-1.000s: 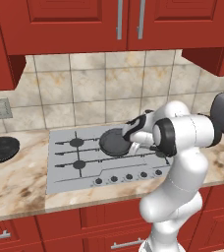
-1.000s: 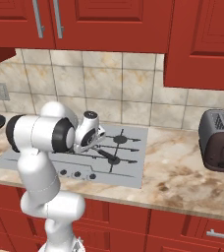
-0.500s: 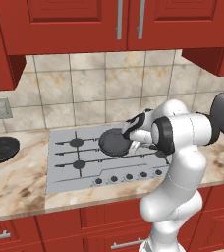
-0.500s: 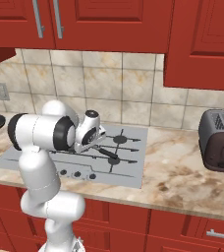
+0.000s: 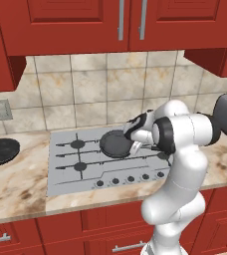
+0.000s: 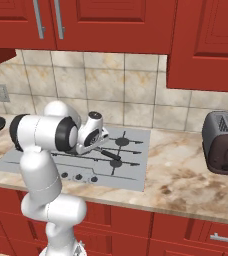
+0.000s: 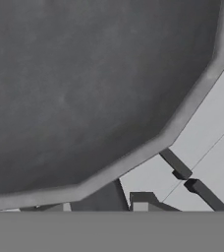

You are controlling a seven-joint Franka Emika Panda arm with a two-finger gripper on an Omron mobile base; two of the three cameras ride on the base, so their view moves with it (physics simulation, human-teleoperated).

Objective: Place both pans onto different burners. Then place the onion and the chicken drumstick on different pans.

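Pans first: the smaller dark-grey pan (image 5: 118,143) sits on the cooktop (image 5: 65,177) over the middle burner, and in the hand view its grey floor and faceted rim (image 7: 182,118) lie close beneath the camera, with the thin black grates (image 7: 175,163) and silver surface beside it. Your gripper (image 5: 135,145) is down at the pan's right edge, where the handle (image 6: 110,154) points away toward the right side of the cooktop. You cannot tell from these pictures how wide the fingers stand or whether they have hold of the handle, since the wrist hides them in both base views. If you judge the pan to be seated flat on the grate, let go fully and lift straight up before swinging away, so a fingertip does not drag the handle and skew the pan off its burner. If it looks tilted on a grate bar, settle it level before releasing. Your next target, the wider black pan (image 5: 0,151), lies on the counter (image 5: 16,194) well to the left of the cooktop; leave a free burner for it. No brand, label or readable writing shows anywhere, not on the toaster (image 6: 224,142), the knobs (image 5: 130,179) or the cabinets (image 5: 75,22).
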